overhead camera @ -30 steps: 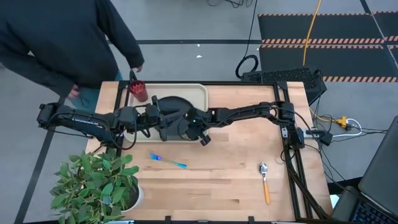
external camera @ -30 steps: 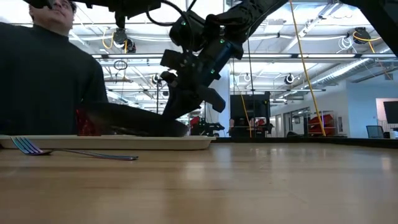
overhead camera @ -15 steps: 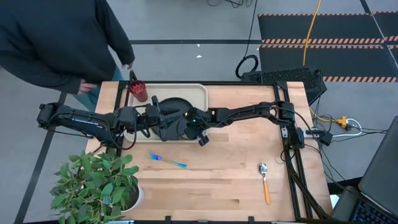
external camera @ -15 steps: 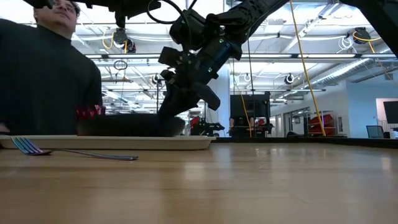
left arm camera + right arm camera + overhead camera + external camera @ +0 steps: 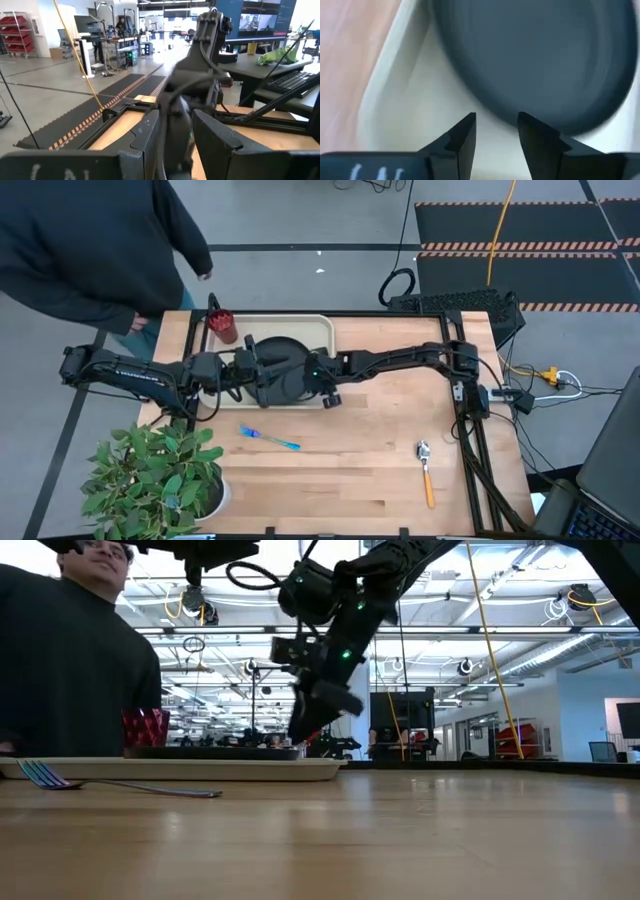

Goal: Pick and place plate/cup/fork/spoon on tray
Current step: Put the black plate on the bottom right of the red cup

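The black plate (image 5: 278, 363) lies flat in the beige tray (image 5: 318, 330) and also shows in the right wrist view (image 5: 535, 55). My right gripper (image 5: 496, 131) is open just above the plate's right rim and touches nothing; in the low view (image 5: 302, 736) it hangs clear of the tray. My left gripper (image 5: 182, 135) is open and empty above the plate's left part (image 5: 255, 370). The dark red cup (image 5: 222, 327) stands at the tray's far left corner. The blue fork (image 5: 268, 439) and the orange-handled spoon (image 5: 427, 472) lie on the table.
A potted plant (image 5: 155, 480) stands at the near left corner. A person in a dark top (image 5: 90, 240) stands at the far left edge, a hand near the cup. Bare wood lies between fork and spoon.
The plate was tilted, its right side held by my right gripper. It has come down and now lies flat in the tray. My right gripper has come off the plate and moved a little toward the table's far edge.
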Robot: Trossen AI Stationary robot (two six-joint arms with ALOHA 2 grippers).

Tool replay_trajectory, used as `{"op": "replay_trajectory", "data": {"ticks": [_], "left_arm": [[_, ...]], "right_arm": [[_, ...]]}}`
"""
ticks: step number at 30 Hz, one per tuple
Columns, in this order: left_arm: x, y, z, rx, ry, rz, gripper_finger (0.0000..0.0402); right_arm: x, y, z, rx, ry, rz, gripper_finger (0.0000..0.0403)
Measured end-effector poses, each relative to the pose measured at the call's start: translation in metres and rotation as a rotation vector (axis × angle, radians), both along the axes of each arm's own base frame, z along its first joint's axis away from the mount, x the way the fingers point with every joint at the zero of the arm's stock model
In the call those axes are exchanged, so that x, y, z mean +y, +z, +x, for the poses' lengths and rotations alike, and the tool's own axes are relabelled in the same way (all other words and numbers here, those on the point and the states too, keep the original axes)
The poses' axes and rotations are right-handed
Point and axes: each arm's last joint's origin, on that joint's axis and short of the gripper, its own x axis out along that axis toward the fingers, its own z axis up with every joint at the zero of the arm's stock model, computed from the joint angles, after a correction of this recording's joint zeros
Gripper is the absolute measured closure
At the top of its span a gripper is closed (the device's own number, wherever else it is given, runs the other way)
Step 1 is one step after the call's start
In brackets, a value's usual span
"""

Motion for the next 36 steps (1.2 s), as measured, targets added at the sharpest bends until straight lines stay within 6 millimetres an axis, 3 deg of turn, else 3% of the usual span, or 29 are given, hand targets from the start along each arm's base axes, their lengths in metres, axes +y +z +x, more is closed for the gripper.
{"op": "replay_trajectory", "data": {"ticks": [6, 14, 22, 28, 36], "left_arm": [[-0.004, -0.001, 0.000, 0.012, -0.016, 0.002, 0.0279], [-0.005, -0.001, 0.000, 0.008, -0.024, -0.018, 0.0279], [-0.006, -0.001, 0.000, 0.008, -0.029, -0.019, 0.0279], [-0.006, -0.002, 0.000, 0.009, -0.029, -0.025, 0.0279], [-0.007, -0.005, 0.000, 0.034, -0.033, -0.046, 0.0279]], "right_arm": [[-0.001, 0.025, -0.009, -0.041, -0.038, 0.031, 0.0262], [-0.004, -0.019, -0.031, 0.052, -0.123, 0.135, 0.0261], [0.003, -0.019, -0.020, -0.063, -0.012, 0.276, 0.0261], [-0.002, -0.017, -0.017, -0.098, 0.018, 0.282, 0.0261], [-0.013, -0.035, -0.011, -0.116, 0.030, 0.281, 0.0261]]}}
